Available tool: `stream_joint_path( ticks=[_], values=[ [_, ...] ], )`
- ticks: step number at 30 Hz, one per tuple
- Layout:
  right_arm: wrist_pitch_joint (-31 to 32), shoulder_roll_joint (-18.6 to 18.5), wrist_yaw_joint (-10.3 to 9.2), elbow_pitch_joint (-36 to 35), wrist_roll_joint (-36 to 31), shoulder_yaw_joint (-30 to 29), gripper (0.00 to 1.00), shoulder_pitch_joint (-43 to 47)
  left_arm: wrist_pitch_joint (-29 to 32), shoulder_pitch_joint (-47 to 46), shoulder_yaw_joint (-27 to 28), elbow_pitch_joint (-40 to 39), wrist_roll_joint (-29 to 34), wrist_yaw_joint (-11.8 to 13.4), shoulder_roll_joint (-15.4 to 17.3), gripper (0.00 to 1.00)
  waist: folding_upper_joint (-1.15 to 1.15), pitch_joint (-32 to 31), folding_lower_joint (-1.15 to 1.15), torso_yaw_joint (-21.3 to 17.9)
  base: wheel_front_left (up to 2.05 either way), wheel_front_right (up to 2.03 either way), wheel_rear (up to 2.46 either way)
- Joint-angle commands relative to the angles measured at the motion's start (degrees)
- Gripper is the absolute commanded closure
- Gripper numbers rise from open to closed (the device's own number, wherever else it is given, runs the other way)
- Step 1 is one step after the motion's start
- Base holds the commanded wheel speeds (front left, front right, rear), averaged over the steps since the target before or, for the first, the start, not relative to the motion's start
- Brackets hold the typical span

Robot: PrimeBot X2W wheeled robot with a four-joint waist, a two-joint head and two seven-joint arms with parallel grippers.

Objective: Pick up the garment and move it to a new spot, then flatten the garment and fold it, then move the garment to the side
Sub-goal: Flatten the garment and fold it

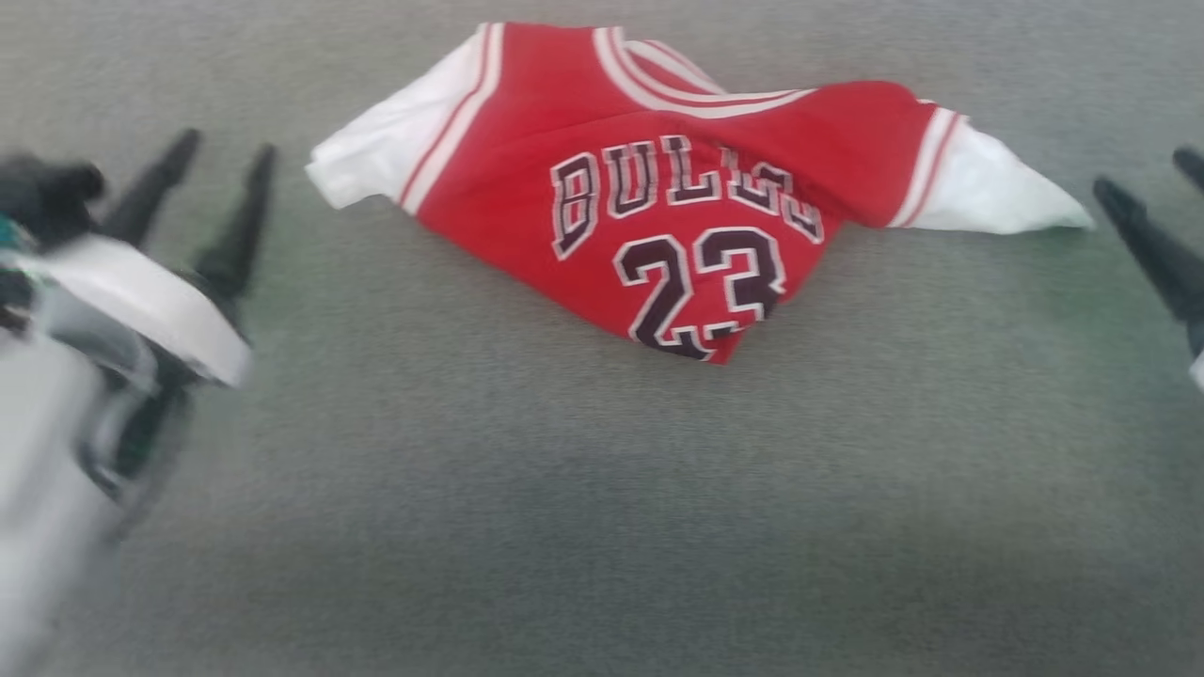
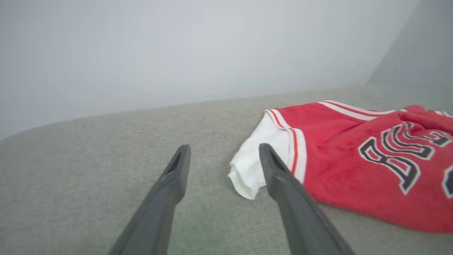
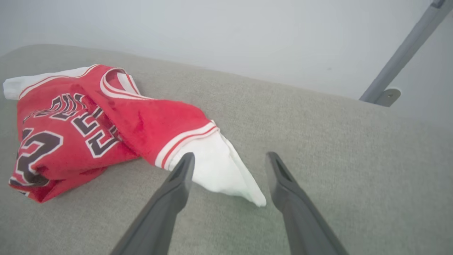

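Two hands flank the garment, which lies crumpled on the grey surface with its long axis sleeve to sleeve between them; left hand and right hand both gape wide, empty; the right sits nearer its white sleeve, likely first to grasp

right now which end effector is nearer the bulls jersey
Right: right end effector beside a sleeve tip of the Bulls jersey; left end effector farther from the other sleeve.
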Motion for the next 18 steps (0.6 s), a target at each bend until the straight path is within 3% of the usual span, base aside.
stream_joint_path(
  ticks=[1, 7, 10, 14, 18],
  values=[
    [1.0, -0.59, 0.01, 0.37, -0.02, 1.2, 0.0, -2.54, -3.3, 2.84, 0.32, -2.27, 1.56, 1.83, -1.28, 0.0, 0.0, 0.39, 0.0, 2.04, 0.0, 0.0, 0.0],
    [7.08, -4.46, 0.0, 2.84, 1.75, 9.82, 0.0, -13.97, -6.6, 11.24, 4.86, -16.06, 11.47, 9.58, -7.47, 0.0, 0.0, 2.41, 0.0, 7.44, 0.0, 0.0, 0.0],
    [11.1, -6.8, 0.0, 4.4, 2.69, 16.28, 0.0, -20.31, -6.51, 17.17, 8.71, -22.52, 17.44, 11.31, -11.84, 0.0, 0.0, 3.67, 0.0, 9.84, 0.0, 0.0, 0.0],
    [16.84, -10.63, -0.01, 6.33, 4.47, 24.85, 0.0, -27.7, -6.53, 22.59, 13.37, -27.68, 22.66, 10.64, -17.92, 0.0, 0.0, 5.37, 0.0, 12.91, 0.0, 0.0, 0.0],
    [21.25, -13.88, 0.0, 7.18, 6.81, 32.63, 0.0, -33.91, -6.53, 26.32, 16.91, -29.61, 26.2, 7.96, -22.93, 0.0, 0.0, 7.0, 0.0, 15.51, 0.0, 0.0, 0.0]
  ],
)
